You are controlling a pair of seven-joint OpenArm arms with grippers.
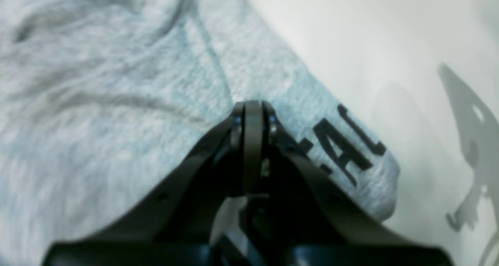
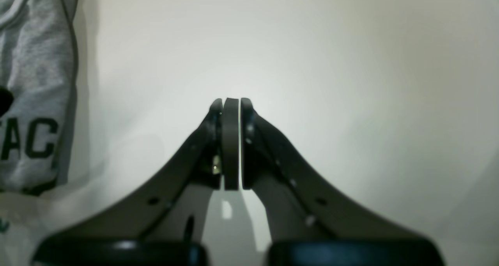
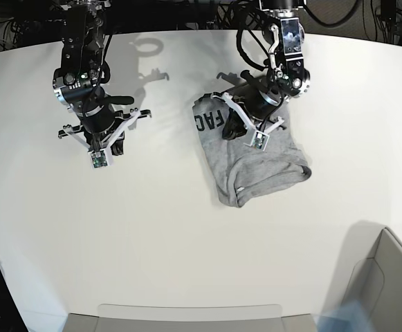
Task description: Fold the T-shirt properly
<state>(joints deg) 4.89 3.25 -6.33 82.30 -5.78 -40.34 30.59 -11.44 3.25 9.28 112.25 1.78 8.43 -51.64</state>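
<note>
The heather-grey T-shirt lies folded into a compact bundle on the white table, right of centre. Black letters "FAC" show on its upper-left flap. In the left wrist view the shirt fills the left side, with lettering near its corner. My left gripper is shut, nothing visible between its fingers, right over the cloth near the lettered flap. My right gripper is shut and empty over bare table, left of the shirt and apart from it.
A grey open box stands at the table's front right corner. A shallow tray edge runs along the front. Cables and arm bases sit at the back edge.
</note>
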